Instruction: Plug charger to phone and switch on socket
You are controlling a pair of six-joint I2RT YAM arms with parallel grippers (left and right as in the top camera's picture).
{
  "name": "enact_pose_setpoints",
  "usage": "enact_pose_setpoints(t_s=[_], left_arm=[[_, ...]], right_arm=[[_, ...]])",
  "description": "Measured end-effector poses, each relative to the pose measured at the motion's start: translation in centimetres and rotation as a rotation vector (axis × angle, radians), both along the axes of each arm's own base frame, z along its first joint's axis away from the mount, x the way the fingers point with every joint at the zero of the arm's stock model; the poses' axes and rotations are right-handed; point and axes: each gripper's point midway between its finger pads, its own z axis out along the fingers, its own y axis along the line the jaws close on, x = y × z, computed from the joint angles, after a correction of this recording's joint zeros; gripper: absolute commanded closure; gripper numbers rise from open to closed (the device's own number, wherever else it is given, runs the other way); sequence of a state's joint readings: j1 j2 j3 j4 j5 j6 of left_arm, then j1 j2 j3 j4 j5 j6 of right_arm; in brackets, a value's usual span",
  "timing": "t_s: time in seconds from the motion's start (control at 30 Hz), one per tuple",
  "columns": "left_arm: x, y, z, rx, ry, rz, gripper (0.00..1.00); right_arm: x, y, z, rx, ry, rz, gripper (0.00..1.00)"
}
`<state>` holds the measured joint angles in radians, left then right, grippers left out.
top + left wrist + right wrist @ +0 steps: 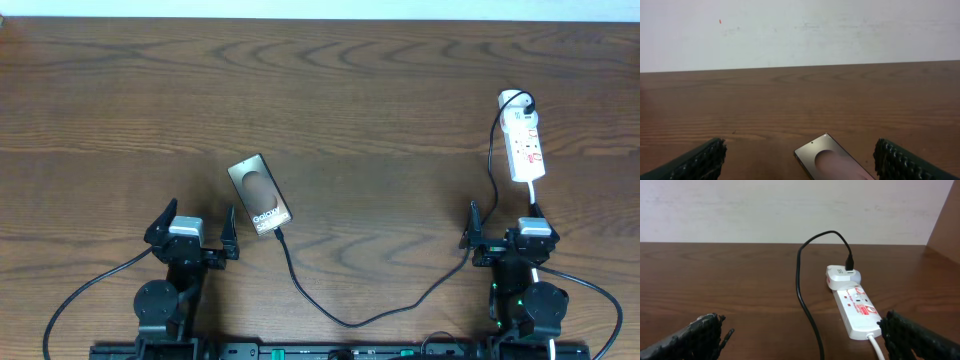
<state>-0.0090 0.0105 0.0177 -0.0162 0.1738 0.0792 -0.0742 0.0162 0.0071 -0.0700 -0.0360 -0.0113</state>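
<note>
Left gripper, right gripper: nearest, jaws stood wide, empty. Thin black charger cable looped between them, tip reaching dark glossy rectangular phone, left of centre. White elongated power strip lay far right, cable plugged there

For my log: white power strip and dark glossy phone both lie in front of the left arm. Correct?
No. The overhead view shows the white elongated power strip in front of the right arm; only the dark glossy rectangular phone is by the left arm.

The table has wide open room between the phone and the socket. The charger loops across the near side.
</note>
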Motion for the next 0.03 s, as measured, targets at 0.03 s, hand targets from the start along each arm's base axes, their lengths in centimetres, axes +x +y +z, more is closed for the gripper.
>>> enact_pose_setpoints(t_s=[0.03], left_arm=[[0.0,0.0,0.0,0.0,0.0,0.0,0.05]], right_arm=[[0.0,0.0,0.0,0.0,0.0,0.0,0.01]])
